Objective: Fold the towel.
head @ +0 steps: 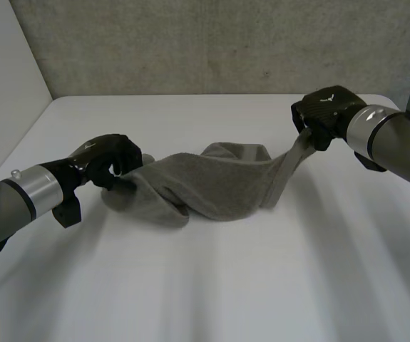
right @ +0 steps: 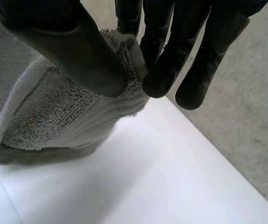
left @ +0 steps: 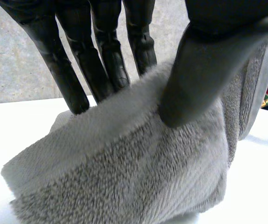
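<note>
The grey towel is found strung between the two hands over the middle of the white desk. Its bunched, twisted middle sags onto the desk. The left robot hand is clamped on one end, held low. In its wrist view the cloth is pinched between the thumb in front and the fingers behind. The right robot hand is clamped on the opposite end and raised higher, so that a narrow strip of cloth is drawn taut up to it. In its wrist view a hemmed corner is seen nipped between thumb and fingers. The grip at both ends is judged to serve spreading: the towel is bunched and would have to be drawn out flat before any fold could be laid. The task is therefore judged to be at an early stage. No brand, label or writing is found on the towel or the desk. A small pale emblem is noted on the back of the right robot hand, and no letters can be read in it.
</note>
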Robot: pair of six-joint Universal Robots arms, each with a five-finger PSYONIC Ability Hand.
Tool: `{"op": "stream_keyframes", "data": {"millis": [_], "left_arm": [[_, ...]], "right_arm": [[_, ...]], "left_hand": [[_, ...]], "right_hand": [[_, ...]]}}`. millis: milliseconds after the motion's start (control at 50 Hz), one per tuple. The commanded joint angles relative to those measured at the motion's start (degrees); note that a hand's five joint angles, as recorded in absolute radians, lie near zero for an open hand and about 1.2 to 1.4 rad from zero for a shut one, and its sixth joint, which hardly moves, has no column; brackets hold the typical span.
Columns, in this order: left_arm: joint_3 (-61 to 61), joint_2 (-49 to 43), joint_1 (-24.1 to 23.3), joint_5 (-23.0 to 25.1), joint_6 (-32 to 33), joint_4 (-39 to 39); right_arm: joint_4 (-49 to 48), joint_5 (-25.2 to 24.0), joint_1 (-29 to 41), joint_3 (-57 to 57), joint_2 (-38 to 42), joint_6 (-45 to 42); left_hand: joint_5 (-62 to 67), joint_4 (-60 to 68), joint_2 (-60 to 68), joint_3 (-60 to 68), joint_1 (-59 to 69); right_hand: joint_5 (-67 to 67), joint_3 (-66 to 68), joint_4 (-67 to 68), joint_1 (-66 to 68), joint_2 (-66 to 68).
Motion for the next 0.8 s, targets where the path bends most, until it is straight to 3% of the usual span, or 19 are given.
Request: {"op": "stream_keyframes", "data": {"millis": [20, 140, 320, 480, 580, 700, 800], "left_arm": [[-0.28, 0.16, -0.02, -0.11, -0.02, 0.01], [0.16, 2.53, 0.15, -0.02, -0.02, -0.16], [1.82, 7.89, 2.96, -0.02, -0.11, -0.08], [7.0, 8.34, 4.2, -0.19, -0.81, -0.25], [10.62, 6.31, 4.2, -0.81, -0.81, -0.43], [15.28, -2.48, 3.14, -2.74, -0.2, -1.66], [20.29, -9.33, 1.91, -7.14, 0.07, -3.15]], "right_arm": [[-0.6, 0.67, 0.01, 2.18, 0.86, -0.62], [-1.65, 3.65, -0.16, 2.45, -0.28, -0.1], [-4.3, 4.1, -0.17, 4.12, -3.27, 2.1], [-6.58, 4.36, -1.48, 6.4, -4.94, 13.53], [-7.19, 4.36, -3.5, 8.07, -3.72, 17.04], [-8.68, 4.28, -4.21, 9.21, 0.5, 17.04], [-10.88, 4.45, -4.65, 9.83, 3.66, 16.52]], "left_hand": [[-13.84, -13.93, -13.88, -14.49, -13.51], [-17.71, -17.8, -17.75, -18.36, -17.38], [-18.71, -18.8, -18.76, -19.37, -18.39], [-19.72, -19.81, -19.76, -20.37, -19.4], [-20.4, -20.49, -20.44, -21.05, -20.07], [-20.06, -20.15, -20.1, -20.71, -19.74], [-19.89, -19.98, -19.94, -20.54, -19.57]], "right_hand": [[-61.75, -61.83, -61.49, -61.24, -60.47], [-61.75, -61.83, -61.49, -61.24, -60.47], [-61.75, -61.83, -61.49, -61.24, -60.47], [-61.75, -61.83, -61.49, -61.24, -60.47], [-61.75, -61.83, -61.49, -61.24, -60.47], [-61.75, -61.83, -61.49, -61.24, -60.47], [-61.75, -61.83, -61.49, -61.24, -60.47]]}}
